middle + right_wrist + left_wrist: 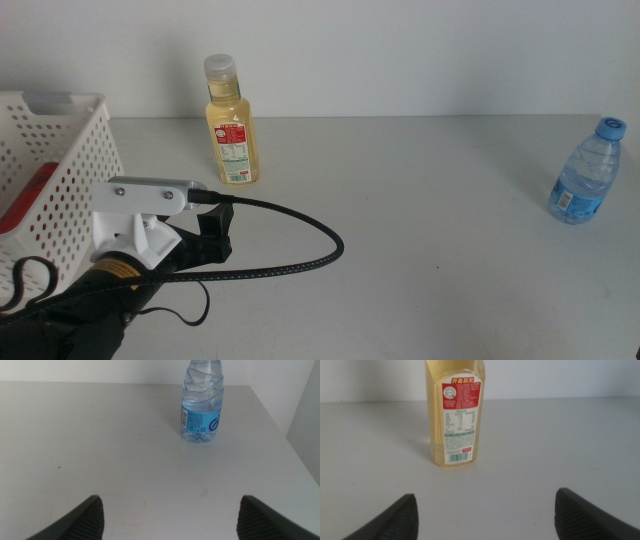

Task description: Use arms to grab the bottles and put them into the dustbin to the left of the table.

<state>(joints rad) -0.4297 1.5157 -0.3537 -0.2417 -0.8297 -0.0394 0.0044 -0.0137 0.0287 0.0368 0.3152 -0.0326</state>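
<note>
The tall yellow-liquid bottle [232,125] stands upright at the back left of the table [420,230]. My left gripper [213,228] comes in from the bottom left and sits a short way in front of it. In the left wrist view the jaws of the left gripper [485,515] are wide open and empty, with the bottle [455,420] ahead and apart from them. The small blue-capped water bottle [588,172] stands at the far right. My right gripper [167,517] is open and empty, facing that bottle [201,405] from a distance. The right arm is out of the middle view.
The white perforated dustbin [75,160] stands at the left edge, right beside my left arm, with something red [25,200] inside. A black cable [310,250] loops out from the left arm over the table. The table's right edge [292,445] runs just beyond the water bottle.
</note>
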